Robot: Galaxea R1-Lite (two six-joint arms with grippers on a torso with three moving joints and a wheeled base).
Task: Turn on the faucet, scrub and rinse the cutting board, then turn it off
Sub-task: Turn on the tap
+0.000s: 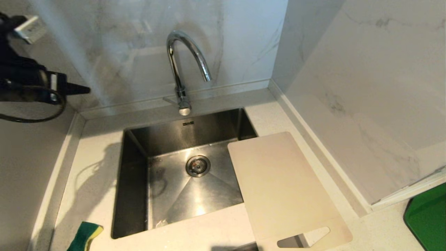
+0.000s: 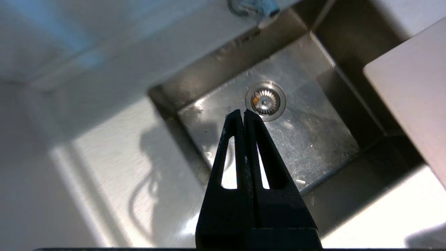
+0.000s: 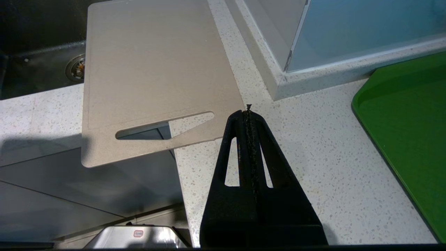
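Observation:
The chrome gooseneck faucet stands behind the steel sink, its thin lever pointing left at the base; no water runs. The pale beige cutting board lies on the counter at the right, one end over the sink's right side, its handle cutout past the front edge. My left gripper hangs shut and empty, high at the far left, above the counter left of the sink; in the left wrist view the left gripper points toward the drain. My right gripper is shut and empty over the counter just right of the board.
A green-and-yellow sponge lies at the front left of the counter. A bright green flat tray sits at the far right. Marble walls close the back and right; a low ledge runs along the wall.

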